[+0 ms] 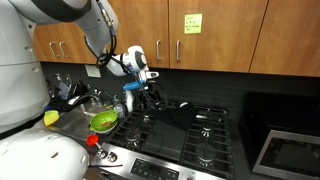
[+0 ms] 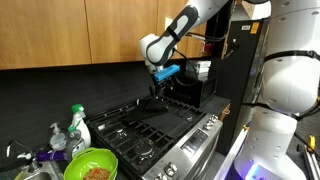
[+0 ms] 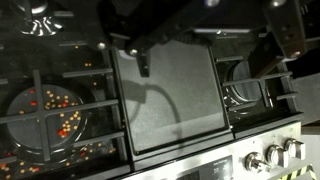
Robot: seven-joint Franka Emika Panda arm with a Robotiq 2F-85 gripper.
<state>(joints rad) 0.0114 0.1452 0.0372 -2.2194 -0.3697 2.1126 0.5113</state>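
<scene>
You're hovering the gripper (image 1: 148,92) with jaws spread wide, gripping nothing, above the flat matte black griddle (image 3: 170,105) sitting mid-frame in wrist view, between barred black metal grates (image 3: 60,110); a round glossy green bowl (image 1: 104,121) is sitting lower left in an exterior view

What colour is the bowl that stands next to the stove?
Green. The bowl shows best in an exterior view, beside the stove.

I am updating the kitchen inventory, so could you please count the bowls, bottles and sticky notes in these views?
Green round plastic bowl: 1
Plastic bottles: 3
Yellow paper sticky note: 1
Total: 5
</scene>
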